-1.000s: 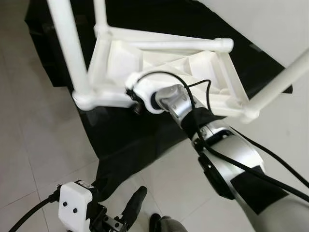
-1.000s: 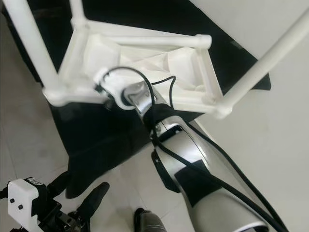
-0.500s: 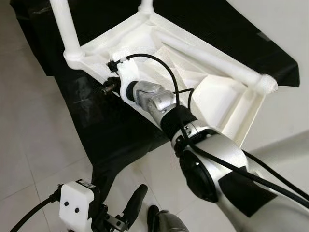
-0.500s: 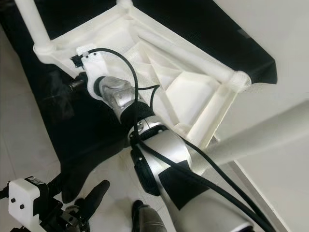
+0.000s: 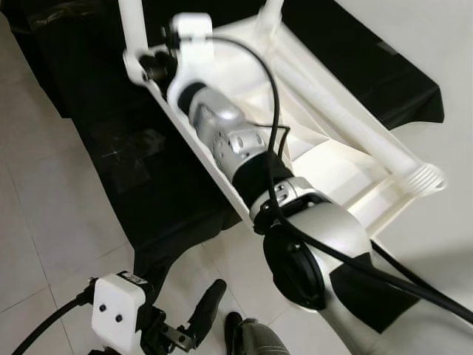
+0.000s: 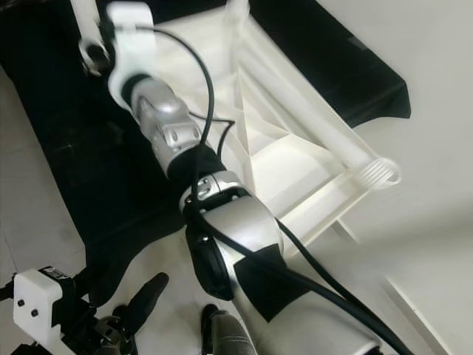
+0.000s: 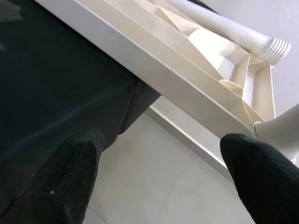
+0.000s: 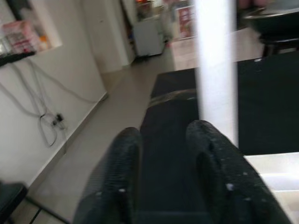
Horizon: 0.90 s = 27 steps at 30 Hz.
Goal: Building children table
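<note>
Rotation of the white table frame (image 5: pixel 318 111) over the last second has swung its near corner leg (image 8: pixel 212 60) beside the right gripper (image 8: pixel 175 154) fingers, which sit narrow, gripping nothing visible, while the left gripper (image 7: pixel 154 182) hangs wide below, suggesting repositioning continues.

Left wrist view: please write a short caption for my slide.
Open left claw hangs over the tiled floor, below the tilted white table frame and black mat.
</note>
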{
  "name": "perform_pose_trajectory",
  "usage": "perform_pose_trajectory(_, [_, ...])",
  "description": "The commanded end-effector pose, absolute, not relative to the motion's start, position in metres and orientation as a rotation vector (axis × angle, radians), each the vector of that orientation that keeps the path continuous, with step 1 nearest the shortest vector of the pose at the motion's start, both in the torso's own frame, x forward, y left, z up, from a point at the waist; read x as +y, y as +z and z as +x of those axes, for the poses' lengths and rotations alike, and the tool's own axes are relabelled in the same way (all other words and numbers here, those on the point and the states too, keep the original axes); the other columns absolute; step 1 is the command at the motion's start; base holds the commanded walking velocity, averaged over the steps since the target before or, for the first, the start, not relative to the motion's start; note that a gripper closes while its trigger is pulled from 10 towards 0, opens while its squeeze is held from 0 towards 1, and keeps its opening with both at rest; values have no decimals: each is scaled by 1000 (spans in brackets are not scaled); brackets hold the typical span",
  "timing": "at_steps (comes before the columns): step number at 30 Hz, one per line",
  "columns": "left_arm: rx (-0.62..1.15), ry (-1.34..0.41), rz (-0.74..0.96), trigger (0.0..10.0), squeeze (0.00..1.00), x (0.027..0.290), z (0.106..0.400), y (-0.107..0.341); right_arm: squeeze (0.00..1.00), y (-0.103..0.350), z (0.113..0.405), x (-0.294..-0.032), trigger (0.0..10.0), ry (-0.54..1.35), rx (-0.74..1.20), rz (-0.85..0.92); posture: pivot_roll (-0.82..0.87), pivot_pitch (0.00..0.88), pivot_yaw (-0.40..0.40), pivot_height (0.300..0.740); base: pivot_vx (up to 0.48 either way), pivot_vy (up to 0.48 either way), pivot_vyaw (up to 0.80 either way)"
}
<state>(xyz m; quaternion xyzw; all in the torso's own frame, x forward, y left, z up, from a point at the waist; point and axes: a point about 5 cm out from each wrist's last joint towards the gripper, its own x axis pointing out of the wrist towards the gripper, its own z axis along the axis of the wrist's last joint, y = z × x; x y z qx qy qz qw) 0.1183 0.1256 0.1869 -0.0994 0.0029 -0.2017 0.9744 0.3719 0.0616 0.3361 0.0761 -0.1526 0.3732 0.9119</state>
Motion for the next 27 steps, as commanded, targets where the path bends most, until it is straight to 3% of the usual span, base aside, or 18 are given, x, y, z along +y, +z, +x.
perform_pose_trajectory(1, [28,-423,-202,10000,0,123,116,186,710,321,370,67,10000,785,-288,104,-30,295,-157,740,0,0,0])
perform_pose_trajectory(4, [28,-423,-202,10000,0,123,116,186,686,318,369,68,10000,786,-290,52,-31,294,-161,740,0,0,0])
perform_pose_trajectory(5, [27,-423,-202,10000,0,122,116,186,592,314,369,69,10000,773,-298,-20,-34,295,-162,740,0,0,0])
perform_pose_trajectory(8, [25,-423,-203,10000,0,121,116,186,525,314,367,72,10000,803,-301,-23,-34,294,-165,740,0,0,0])
perform_pose_trajectory(9, [24,-423,-203,10000,0,121,116,186,416,315,366,73,10000,830,-304,10,-34,294,-165,740,0,0,0])
perform_pose_trajectory(10, [24,-423,-203,10000,0,121,116,186,416,315,366,73,10000,830,-304,10,-34,294,-165,740,0,0,0])
perform_pose_trajectory(11, [24,-423,-203,10000,0,121,116,186,98,320,363,73,10000,896,-332,79,-30,295,-167,740,0,0,0])
perform_pose_trajectory(12, [24,-423,-203,10000,0,121,116,186,98,320,363,73,10000,896,-332,79,-30,295,-167,740,0,0,0])
perform_pose_trajectory(13, [24,-421,-202,10000,0,121,116,186,0,325,359,72,10000,983,-344,175,-29,293,-167,740,0,0,0])
perform_pose_trajectory(15, [23,-411,-201,10000,0,123,118,187,0,332,352,67,10000,1124,-380,304,-34,288,-165,740,0,0,0])
perform_pose_trajectory(22, [-5,-330,-229,10000,0,132,123,191,0,326,336,57,10000,1243,-412,397,-47,277,-157,740,0,0,0])
perform_pose_trajectory(24, [-58,-177,-269,10000,0,148,129,197,0,308,317,46,10000,1294,-377,437,-57,262,-152,740,0,0,0])
perform_pose_trajectory(27, [-78,-106,-268,10000,0,157,132,199,0,298,307,42,10000,1318,-357,444,-64,244,-145,740,0,0,0])
